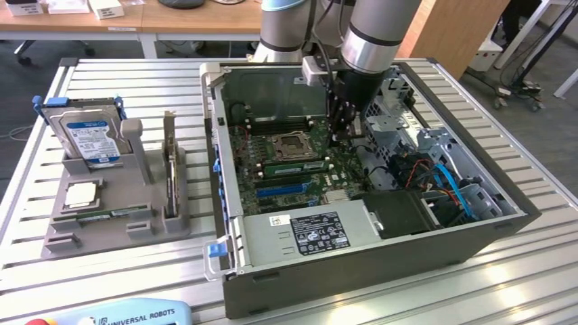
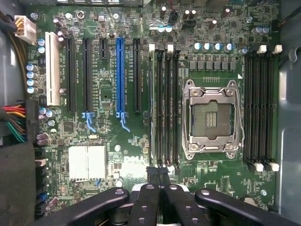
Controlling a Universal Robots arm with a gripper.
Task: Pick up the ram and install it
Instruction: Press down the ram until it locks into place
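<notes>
On the exterior view's left, a grey moulded holder (image 1: 108, 227) carries a silver hard drive with a blue-white label (image 1: 91, 139), and what looks like a spare green stick (image 1: 116, 214) lies in its front trough. Moving right, the open dark-grey computer case (image 1: 361, 267) shows its green motherboard (image 1: 246, 152) and square metal processor socket (image 1: 294, 145). Just right of that socket, the arm's black gripper (image 1: 348, 132) reaches down to board level, its fingers pressed together with nothing between them. The ram (image 2: 153, 108), a long thin green circuit-board stick, appears to stand on edge in a memory slot: the one farthest from the socket in the bank beside it, next to the black expansion slots (image 2: 136, 75). Its long axis runs straight along the slot and away from the gripper, so the closed fingertips (image 2: 163, 173) sit over one end of the stick rather than its middle, slightly off its line toward the socket; whether they touch it I cannot tell
</notes>
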